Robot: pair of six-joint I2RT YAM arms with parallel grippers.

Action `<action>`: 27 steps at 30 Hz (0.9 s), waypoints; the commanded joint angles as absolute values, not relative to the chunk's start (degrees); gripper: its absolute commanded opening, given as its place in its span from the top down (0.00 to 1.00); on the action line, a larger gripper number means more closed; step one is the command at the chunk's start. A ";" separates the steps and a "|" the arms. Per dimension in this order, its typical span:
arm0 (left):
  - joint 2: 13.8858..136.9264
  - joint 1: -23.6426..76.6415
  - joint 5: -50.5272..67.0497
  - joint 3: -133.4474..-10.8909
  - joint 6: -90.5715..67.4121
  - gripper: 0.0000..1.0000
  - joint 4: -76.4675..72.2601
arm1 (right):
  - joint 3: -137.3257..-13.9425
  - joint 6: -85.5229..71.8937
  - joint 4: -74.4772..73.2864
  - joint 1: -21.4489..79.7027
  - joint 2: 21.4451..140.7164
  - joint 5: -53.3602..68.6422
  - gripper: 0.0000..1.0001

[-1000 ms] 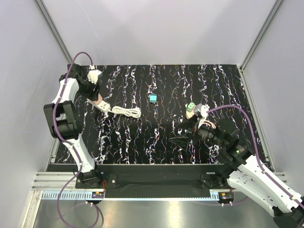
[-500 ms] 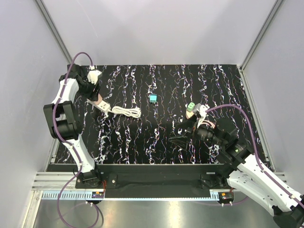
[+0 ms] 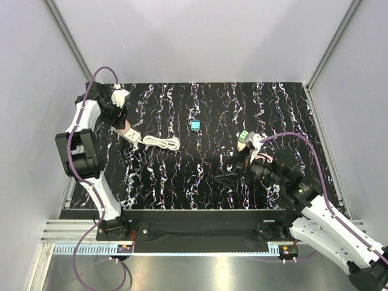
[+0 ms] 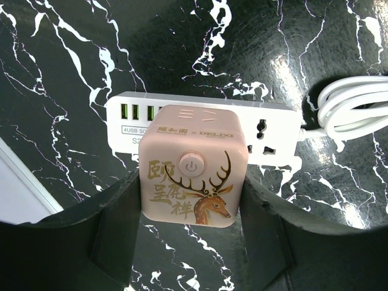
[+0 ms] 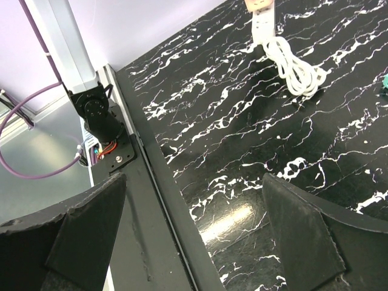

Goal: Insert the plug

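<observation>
My left claw (image 4: 191, 188) is pinching the pink cube plug (image 4: 189, 151) at far left, keeping it square against the white power strip (image 4: 273, 130) (prongs hidden) for seating; my right claw (image 5: 194, 188) is hanging spread, empty.

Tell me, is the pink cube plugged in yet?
Nearly, it looks. Done: the pink cube already sits on the white power strip. In hand: the left gripper hugs the cube's sides, so it seems to be pressing it home. I cannot tell if it is pushed in all the way. Left to do: let go and lift away. The right gripper is open and holds nothing.
</observation>
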State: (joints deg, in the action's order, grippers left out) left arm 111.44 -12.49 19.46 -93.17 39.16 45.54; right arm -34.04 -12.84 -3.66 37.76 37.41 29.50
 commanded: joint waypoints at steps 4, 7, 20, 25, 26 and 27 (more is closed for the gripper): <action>108.37 -13.09 17.06 -94.49 38.06 1.00 47.64 | -34.72 -12.66 -0.53 38.06 37.88 30.50 0.00; 107.49 -13.01 16.88 -93.61 38.49 1.00 47.72 | -34.54 -12.74 -0.61 37.97 37.62 30.67 0.00; 112.06 -12.75 17.40 -91.76 38.58 1.00 47.55 | -34.10 -12.92 -0.61 37.97 37.00 30.67 0.00; 114.69 -12.22 15.55 -91.85 38.85 1.00 47.46 | -33.93 -13.01 -0.53 38.06 37.44 30.94 0.01; 115.05 -12.39 15.56 -91.76 38.76 1.00 47.29 | -33.93 -12.92 -0.53 38.06 37.53 31.02 0.00; 115.22 -12.31 15.64 -91.67 38.59 1.00 47.29 | -34.01 -13.09 1.21 37.97 37.53 31.03 0.00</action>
State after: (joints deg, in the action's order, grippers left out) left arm 111.98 -12.45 17.28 -92.44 38.50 47.22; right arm -34.04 -12.86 -3.57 37.76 37.47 29.67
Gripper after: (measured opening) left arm 0.623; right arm 0.994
